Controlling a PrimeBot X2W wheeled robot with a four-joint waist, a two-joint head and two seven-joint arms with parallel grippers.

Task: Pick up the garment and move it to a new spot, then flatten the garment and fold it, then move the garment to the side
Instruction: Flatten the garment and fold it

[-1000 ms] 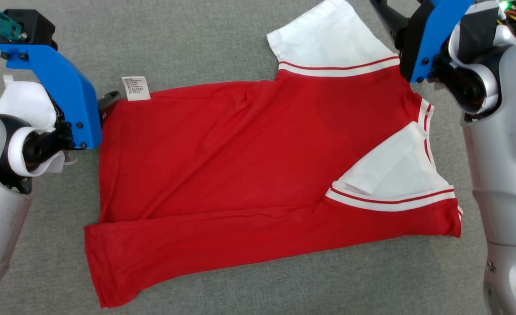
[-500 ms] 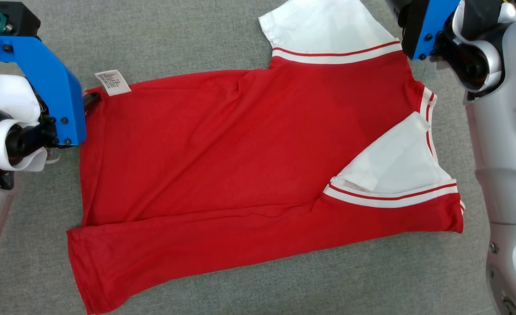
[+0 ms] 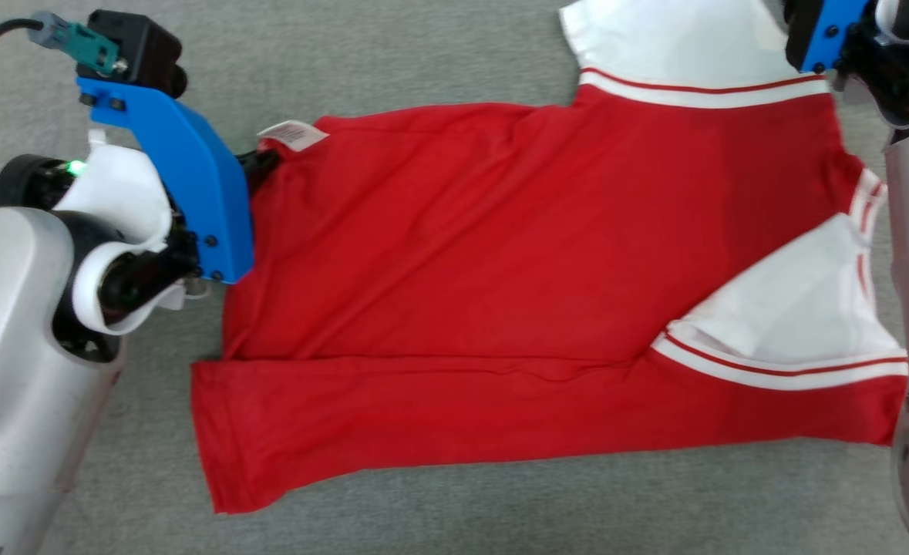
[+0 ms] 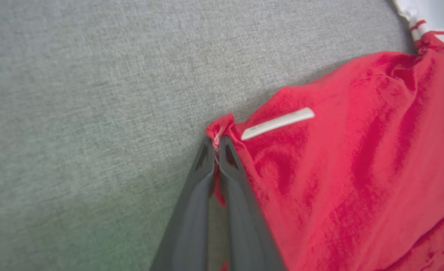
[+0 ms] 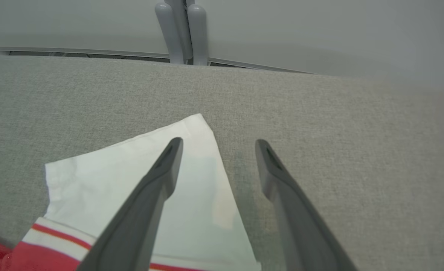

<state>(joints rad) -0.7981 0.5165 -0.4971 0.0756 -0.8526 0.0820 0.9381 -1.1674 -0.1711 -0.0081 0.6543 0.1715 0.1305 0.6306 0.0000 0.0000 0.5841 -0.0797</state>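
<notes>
1. No text, brand or number is legible.
2. The 1 printed item is a white care label (image 3: 294,135) on the edge of the red garment (image 3: 500,254). In the head view its print is too small and blurred to read.
3. In the left wrist view the label is edge-on, so its face can't be read.

Red garment (image 3: 500,262) (white sleeves) lies partly folded on grey cloth

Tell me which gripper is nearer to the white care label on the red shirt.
Left. The left gripper is shut on a corner of the shirt, right beside the care label; the right gripper hangs open at the white sleeve, at the far end.
</notes>
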